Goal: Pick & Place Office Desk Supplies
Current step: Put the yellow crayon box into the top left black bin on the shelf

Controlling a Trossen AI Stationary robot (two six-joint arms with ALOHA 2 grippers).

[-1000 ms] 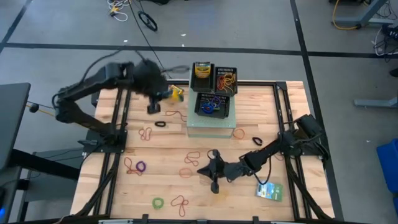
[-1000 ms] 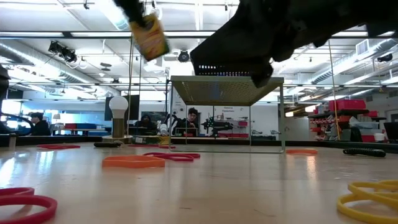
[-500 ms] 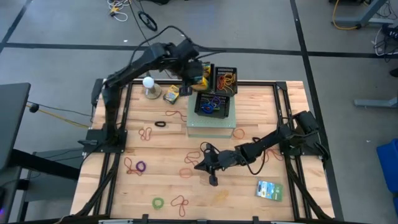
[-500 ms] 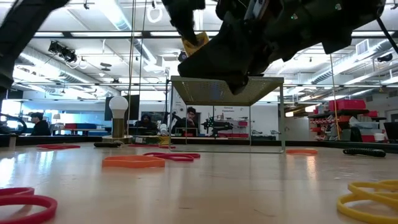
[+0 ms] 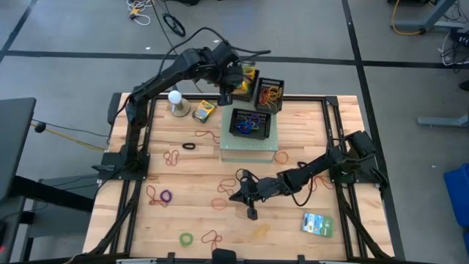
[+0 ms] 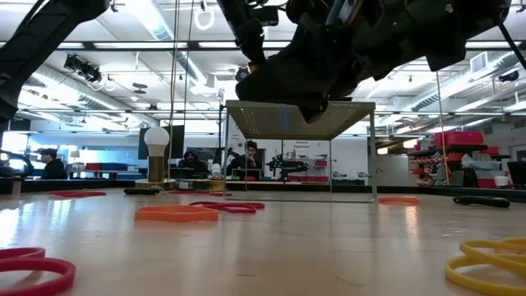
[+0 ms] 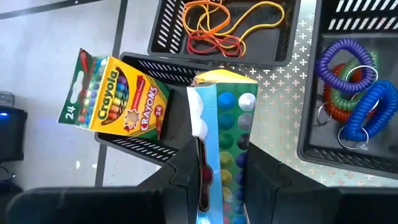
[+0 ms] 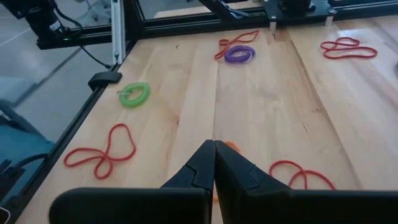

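At the counter's [image 5: 308,139] four o'clock side a green-blue-white packet [image 5: 317,224] lies flat; just inward, the right claw [image 5: 251,211] hovers pressed together and empty among scattered rubber bands [image 8: 134,94]. Far off at twelve o'clock, the left claw [image 7: 217,168] pinches a crayon box [image 7: 219,118] over a black bin [image 7: 163,67] already holding another box [image 7: 115,93].

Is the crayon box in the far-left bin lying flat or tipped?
Tipped: the crayon box leans slanted over the bin rim.
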